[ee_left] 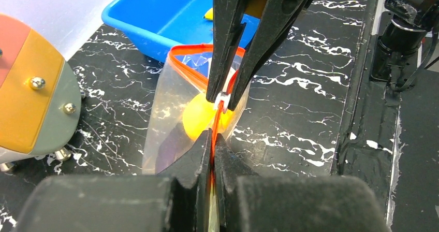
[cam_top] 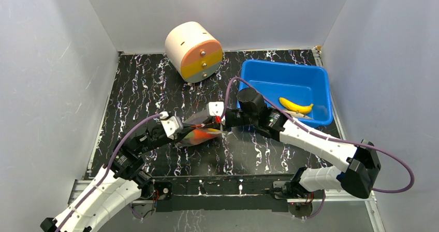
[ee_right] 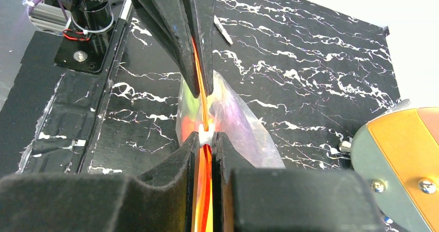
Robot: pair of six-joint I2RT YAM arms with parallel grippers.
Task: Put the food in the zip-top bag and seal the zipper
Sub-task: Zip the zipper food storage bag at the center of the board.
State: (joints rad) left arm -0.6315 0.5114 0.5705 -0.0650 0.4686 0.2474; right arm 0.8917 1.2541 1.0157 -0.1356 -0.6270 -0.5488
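the zip-top bag (cam_top: 199,134) sits at the middle of the bench (cam_top: 145,87), held between both arms. the left pincer (ee_left: 213,145) is clamped shut on the zipper (ee_left: 191,46), and the right pincer (ee_left: 223,101) grips the same red-orange strip at its pale pull tab (ee_left: 222,95), just beside the left one. an orange piece (ee_left: 195,119) shows inside the bag, while a banana (cam_top: 296,106) lies well apart in the blue bin (cam_top: 274,71).

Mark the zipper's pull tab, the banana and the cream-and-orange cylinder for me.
pull tab (ee_left: 222,95): left wrist view, its white middle.
banana (cam_top: 296,106): top external view, middle of curve.
cylinder (cam_top: 187,44): top external view, cream side wall.
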